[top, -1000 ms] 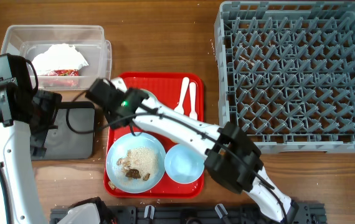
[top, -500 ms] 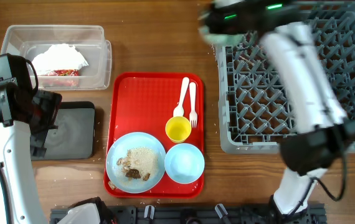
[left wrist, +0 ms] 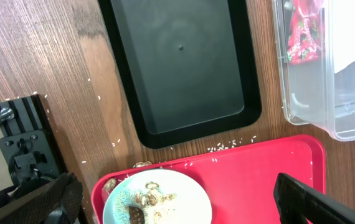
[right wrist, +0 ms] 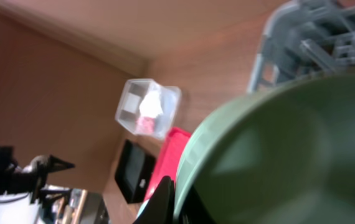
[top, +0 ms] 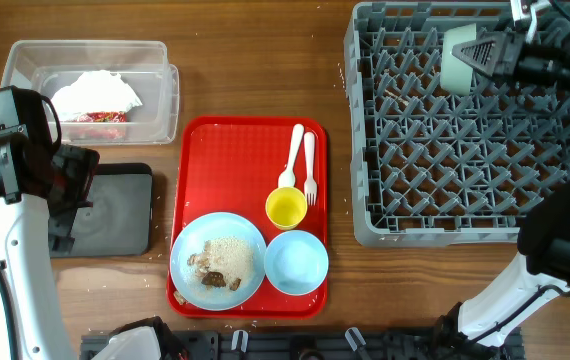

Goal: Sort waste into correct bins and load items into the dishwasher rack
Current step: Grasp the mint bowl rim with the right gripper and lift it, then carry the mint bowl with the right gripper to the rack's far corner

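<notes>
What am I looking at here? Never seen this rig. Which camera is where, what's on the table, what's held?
Two robot arms, each ending in a two-finger gripper, work at a wooden table. The wide picture is from a fixed overhead camera; the other two from wrist cameras. On the table: a red tray carrying a pale blue plate of rice scraps, a pale blue bowl, a yellow cup, a white spoon and a fork; a clear tub holding a napkin and red wrappers; a black tray; a grey dishwasher rack. The right gripper is shut on a mint-green bowl above the rack. The left gripper hangs open by the black tray, holding nothing.
</notes>
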`<state>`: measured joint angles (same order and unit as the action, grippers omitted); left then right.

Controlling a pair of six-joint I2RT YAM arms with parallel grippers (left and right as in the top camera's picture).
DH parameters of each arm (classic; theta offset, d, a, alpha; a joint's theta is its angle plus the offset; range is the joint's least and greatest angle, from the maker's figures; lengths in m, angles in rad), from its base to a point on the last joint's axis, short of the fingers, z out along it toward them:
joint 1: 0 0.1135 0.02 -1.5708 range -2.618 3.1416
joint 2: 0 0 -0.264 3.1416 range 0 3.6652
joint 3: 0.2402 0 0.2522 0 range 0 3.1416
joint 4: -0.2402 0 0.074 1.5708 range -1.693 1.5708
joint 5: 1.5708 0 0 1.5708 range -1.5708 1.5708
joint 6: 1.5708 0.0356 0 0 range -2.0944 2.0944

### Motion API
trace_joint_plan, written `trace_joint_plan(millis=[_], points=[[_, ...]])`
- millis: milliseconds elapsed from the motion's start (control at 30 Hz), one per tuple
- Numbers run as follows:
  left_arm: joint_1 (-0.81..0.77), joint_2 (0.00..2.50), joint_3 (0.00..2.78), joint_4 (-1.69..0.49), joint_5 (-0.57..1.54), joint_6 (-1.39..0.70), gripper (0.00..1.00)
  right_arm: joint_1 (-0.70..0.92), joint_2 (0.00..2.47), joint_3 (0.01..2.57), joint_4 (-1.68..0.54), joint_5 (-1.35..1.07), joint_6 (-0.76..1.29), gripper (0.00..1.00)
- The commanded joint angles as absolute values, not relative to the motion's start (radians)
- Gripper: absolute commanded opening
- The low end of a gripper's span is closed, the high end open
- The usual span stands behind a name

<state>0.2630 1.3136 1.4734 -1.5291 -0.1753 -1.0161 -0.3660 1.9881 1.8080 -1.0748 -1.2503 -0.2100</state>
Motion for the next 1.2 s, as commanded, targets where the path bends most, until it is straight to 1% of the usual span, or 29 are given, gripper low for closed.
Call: trace_joint_plan(millis=[0,33,167,267,467,667,767,867,1167], points=[[0.267,1.307,1.469,-1.531,-0.192,-1.033,1.00,-0.357,2.004,1.716,-0.987,-1.443,-0.224,0.04],[0.267,1.307,1.469,-1.531,-0.192,-1.033,1.00,-0.355,2.004,1.692,-0.962,-1.446,-0.200,0.04],[0.267,1.307,1.469,-1.531,-0.192,-1.033,1.00,-0.351,2.005,1.600,-0.903,-1.457,-0.206,0.04],[0.267,1.307,1.469,-1.531,-0.192,-1.033,1.00,-0.351,2.005,1.528,-0.832,-1.518,-0.201,0.04],[0.267,1.307,1.469,-1.531,-0.192,-1.033,1.00,-0.351,2.005,1.439,-0.568,-1.520,0.064,0.04],[0.267,1.307,1.469,-1.531,-0.192,-1.033,1.00,-0.358,2.005,1.439,-0.383,-1.538,0.221,0.04],[0.267,1.307,1.469,-1.531,-0.192,-1.033,1.00,-0.377,2.005,1.439,-0.199,-1.571,0.382,0.04],[0.267,1.307,1.469,-1.531,-0.192,-1.033,1.00,-0.405,2.005,1.439,-0.071,-1.572,0.520,0.04],[0.267,1.307,1.469,-1.531,-0.192,-1.033,1.00,-0.486,2.005,1.369,-0.075,-1.573,0.522,0.04]])
